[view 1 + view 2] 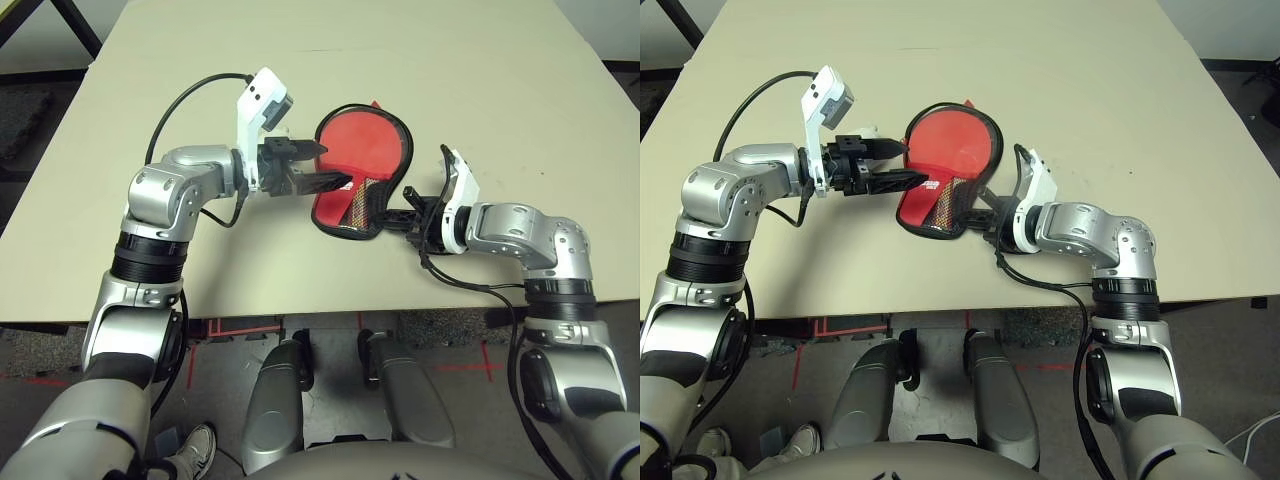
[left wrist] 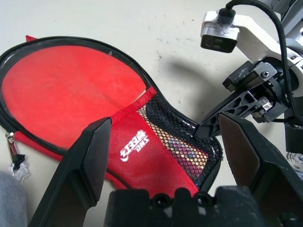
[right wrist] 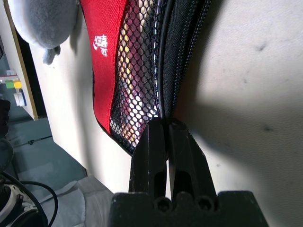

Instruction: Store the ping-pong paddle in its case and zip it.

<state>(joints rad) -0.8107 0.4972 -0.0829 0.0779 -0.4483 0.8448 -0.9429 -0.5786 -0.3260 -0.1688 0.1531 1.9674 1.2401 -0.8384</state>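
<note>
Currently the right pincer (image 3: 165, 123) is pinched on the rim of the paddle case (image 1: 345, 215), at the case's four o'clock edge. The left pincer (image 2: 163, 151) is spread wide at the case's nine o'clock side. The ping-pong paddle's red rubber face (image 2: 71, 90) lies within the case, toward twelve o'clock; beneath everything is the pale bench (image 1: 300, 270).

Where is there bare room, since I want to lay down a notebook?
The table looks bare beyond the case and right of it, past the right gripper. It's crowded between the grippers.
</note>
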